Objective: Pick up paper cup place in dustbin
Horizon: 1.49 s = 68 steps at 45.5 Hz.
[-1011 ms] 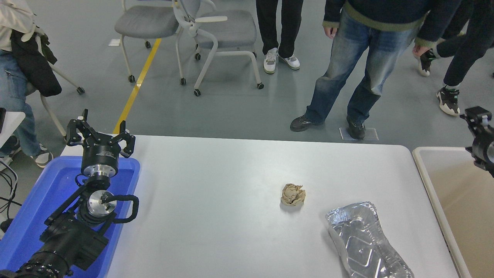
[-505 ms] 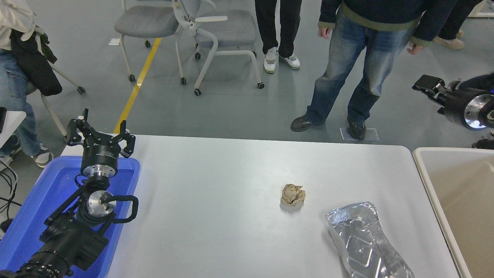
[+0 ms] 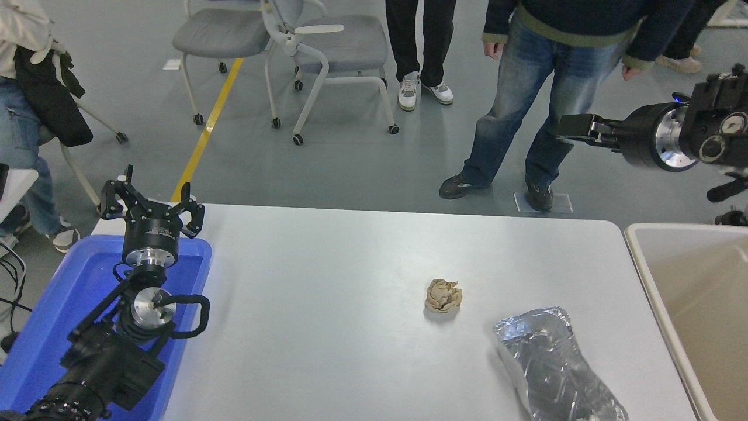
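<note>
No legible text, labels or numbers anywhere; small white marking on left gripper (image 3: 151, 211) body too blurred to read.

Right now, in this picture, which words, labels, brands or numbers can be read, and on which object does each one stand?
No text here can be read.
Left gripper: a small pale marking on its black body, too small and blurred to read.
Right gripper: no print visible.
Dustbin, blue tray, brown paper ball, foil tray, table: no print visible.
Paper cup: not in view.
</note>
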Available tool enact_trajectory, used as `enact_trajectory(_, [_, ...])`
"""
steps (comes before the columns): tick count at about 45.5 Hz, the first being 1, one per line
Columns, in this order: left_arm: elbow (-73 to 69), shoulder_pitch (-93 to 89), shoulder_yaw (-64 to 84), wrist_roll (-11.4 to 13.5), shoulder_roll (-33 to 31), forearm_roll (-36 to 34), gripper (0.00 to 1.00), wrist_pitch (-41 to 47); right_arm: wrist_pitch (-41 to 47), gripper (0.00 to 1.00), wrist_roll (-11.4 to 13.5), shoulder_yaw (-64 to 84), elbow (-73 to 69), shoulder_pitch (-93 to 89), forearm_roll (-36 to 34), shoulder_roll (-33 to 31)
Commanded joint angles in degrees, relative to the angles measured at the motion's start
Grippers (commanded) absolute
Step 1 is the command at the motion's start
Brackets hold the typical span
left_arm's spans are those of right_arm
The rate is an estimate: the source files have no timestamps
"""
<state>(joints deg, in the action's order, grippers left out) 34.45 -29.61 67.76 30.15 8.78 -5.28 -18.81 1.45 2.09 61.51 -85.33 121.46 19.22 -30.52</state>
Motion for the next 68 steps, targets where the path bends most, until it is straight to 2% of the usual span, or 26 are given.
enact_trajectory(1, [0.0,-0.01,0.0,0.0,-0.08,0.0,0.99,0.0,7.68,1.0,-0.24,4.14,-4.05,6.95,-0.06,8.45])
enact_trajectory(22, [0.0,-0.01,0.0,0.0,-0.08,0.0,0.99,0.0,23.15,1.0,-0.24,3.53,-4.32,11.35,-1.11,19.44])
enact_trajectory(28, [0.0,-0.01,0.0,0.0,-0.16,0.0,0.99,0.0,24.21,1.0,0.11,3.44,-3.53,11.43,-7.16,22.34])
enact_trajectory(41, [0.0,-0.01,0.0,0.0,-0.16,0.0,0.99,0.0,31.15,1.0,0.46,4.67,-3.88,12.4,-18.24,22.87])
enact_trajectory(51, [0.0,-0.01,0.0,0.0,-0.16,0.0,0.99,0.0,30.63,1.0,0.38,6.87,-3.88,11.26,-22.38,23.4])
enact_trajectory(68, [-0.09,-0.01,0.0,0.0,-0.34,0.0,0.99,0.09,25.88,1.0,0.38,8.36,-3.71,7.66,-22.56,24.98])
